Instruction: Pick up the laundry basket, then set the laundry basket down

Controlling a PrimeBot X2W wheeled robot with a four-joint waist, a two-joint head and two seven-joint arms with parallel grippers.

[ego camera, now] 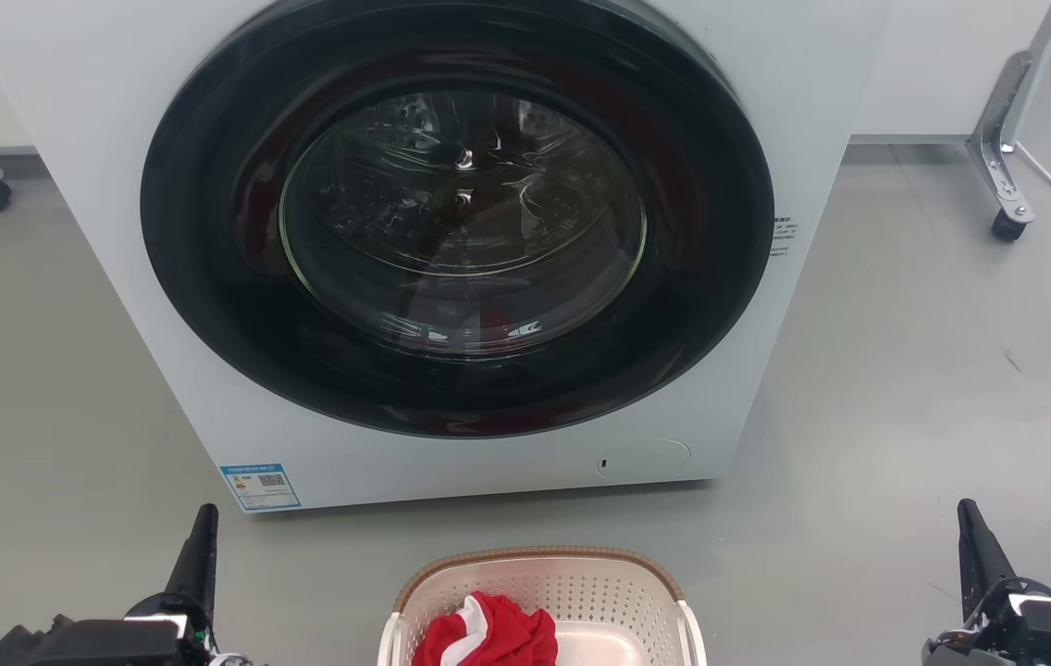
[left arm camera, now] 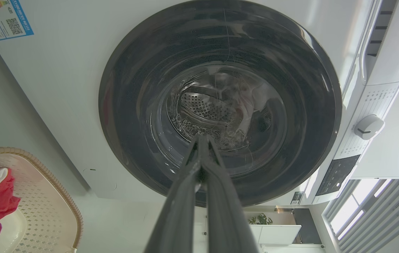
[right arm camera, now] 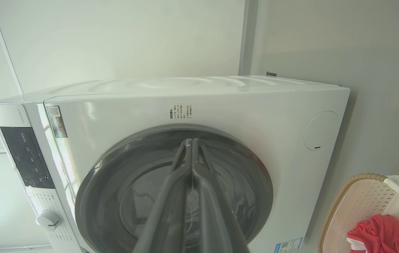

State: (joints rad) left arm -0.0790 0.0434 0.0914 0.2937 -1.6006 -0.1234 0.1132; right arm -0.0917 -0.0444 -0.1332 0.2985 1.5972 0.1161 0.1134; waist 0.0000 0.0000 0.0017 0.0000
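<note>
Our head camera looks down at the washing machine (ego camera: 451, 467) from close in front. Both wrist cameras, rolled sideways, face its door (left arm camera: 220, 102); all three share it.

Left gripper (ego camera: 204, 520) at lower left, right gripper (ego camera: 969, 514) at lower right. Both point up the frame, fingers pressed together along their length.

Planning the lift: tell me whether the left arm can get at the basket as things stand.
Probably yes. The left gripper sits beside the basket with only floor between them, nothing in the way. Its fingers are shut and would need to open first.
</note>
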